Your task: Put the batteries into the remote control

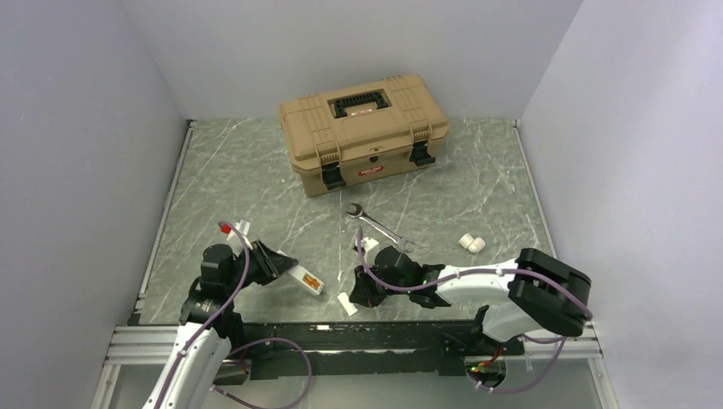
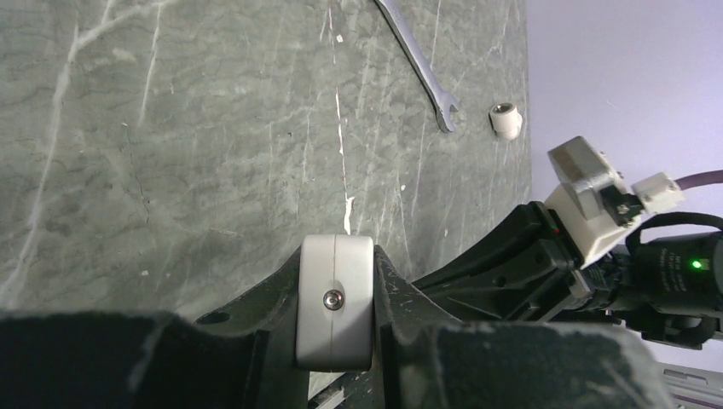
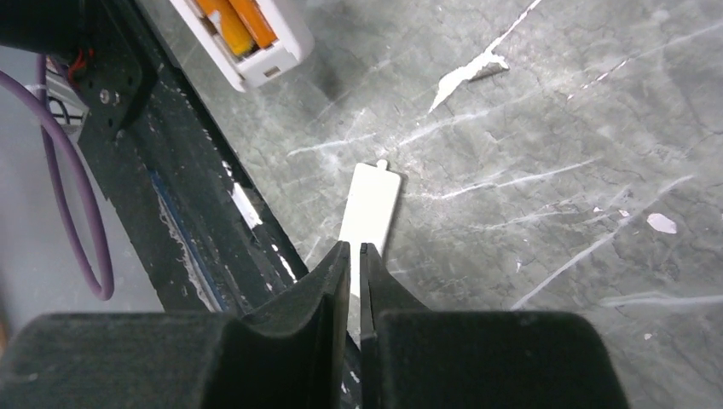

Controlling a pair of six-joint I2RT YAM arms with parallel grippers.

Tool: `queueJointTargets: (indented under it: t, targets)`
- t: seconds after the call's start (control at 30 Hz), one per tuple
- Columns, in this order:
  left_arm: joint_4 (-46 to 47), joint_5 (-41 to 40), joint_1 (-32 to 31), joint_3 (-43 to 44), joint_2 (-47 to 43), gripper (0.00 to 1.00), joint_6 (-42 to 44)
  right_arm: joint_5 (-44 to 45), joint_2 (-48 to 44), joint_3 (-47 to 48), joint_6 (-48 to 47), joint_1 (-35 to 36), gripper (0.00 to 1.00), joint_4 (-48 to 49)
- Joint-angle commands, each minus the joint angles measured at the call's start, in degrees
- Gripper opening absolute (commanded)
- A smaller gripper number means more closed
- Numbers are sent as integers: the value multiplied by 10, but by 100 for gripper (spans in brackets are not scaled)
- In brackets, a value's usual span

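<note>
At near left, the left gripper [image 1: 277, 266] is clamped on one end of the remote control [image 1: 305, 280], whose long axis juts rightward with the orange battery bay facing up. Just right of it the white battery cover [image 3: 373, 207] lies flat, running lengthwise away from the right gripper [image 3: 355, 256]. That gripper's tips hover at the cover's near end, parted by a slit and empty, and that arm is nearer. Farther back, the tan toolbox [image 1: 362, 128] has a red label too small to read.

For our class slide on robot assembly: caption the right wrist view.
Right gripper, jaws barely apart, at the white cover lying on the table; remote control, orange recess up, top left.
</note>
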Motion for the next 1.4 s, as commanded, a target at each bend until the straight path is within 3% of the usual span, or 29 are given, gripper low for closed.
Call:
queueJointTargets:
  t: [0.0,0.13,0.27,0.4,0.5,0.7,1.03,1.37]
  targets:
    - [12,5,4,24,-10,0,6,-45,27,14,-17,-14,12,39]
    - [9,6,4,23,-12,0,6,-28,40,25,-23,-20,19,14]
    - [7,6,4,23,-15,0,5,5,27,30,-27,-26,35,-14]
    - [9,7,4,22,-17,0,3,26,0,41,-31,-26,43,-50]
    - [9,6,4,24,-17,0,3,46,-2,60,-31,-17,43,-94]
    - [9,5,4,23,-16,0,3,172,-12,96,-15,70,50,-178]
    - [8,4,4,27,-13,0,4,304,76,190,21,152,63,-291]
    - [8,3,4,25,-13,0,4,309,108,203,25,171,61,-314]
